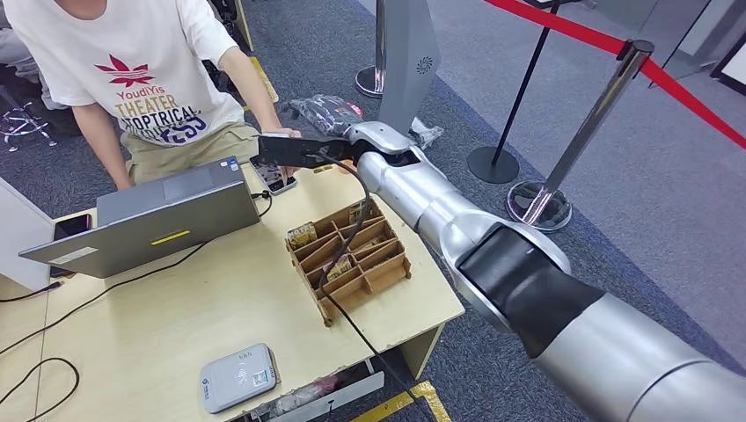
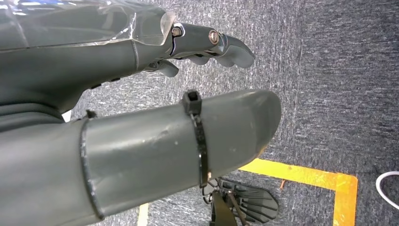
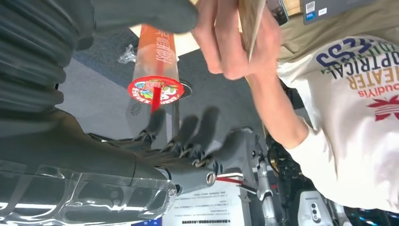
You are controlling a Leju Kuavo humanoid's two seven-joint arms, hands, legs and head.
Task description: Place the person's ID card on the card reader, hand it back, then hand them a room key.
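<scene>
Right hand (image 1: 290, 151) extended past the far edge of the counter (image 1: 220, 308), upper centre of the head view, toward the seated person (image 1: 132, 70) in a white printed T-shirt. In the right wrist view its dark fingers (image 3: 197, 136) were spread apart with nothing between them. Just right of the thick grey thumb's tip in that view, the person's hand (image 3: 235, 37) pinched a thin tan card (image 3: 249, 19), seen nearly edge-on; whether this was the ID card or a room key could not be told. An orange drink cup with a red straw (image 3: 155, 70) stood beside them.

Left hand (image 2: 207, 44) hung over grey carpet, upper centre of the left wrist view, its fingers loosely extended and holding nothing, with yellow floor tape (image 2: 306, 181) at lower right.

On the counter, centre of the head view, lay a wooden compartment tray (image 1: 347, 255) holding several cards, crossed by a black cable (image 1: 339, 242) running from the right arm. The grey card reader (image 1: 237, 376) sat at the near edge, lower left of centre, with nothing on it. An open grey laptop (image 1: 167, 215) occupied the left side, and a phone (image 1: 70, 226) lay at its far left corner. Stanchions with red belt (image 1: 598, 123) stood at upper right.
</scene>
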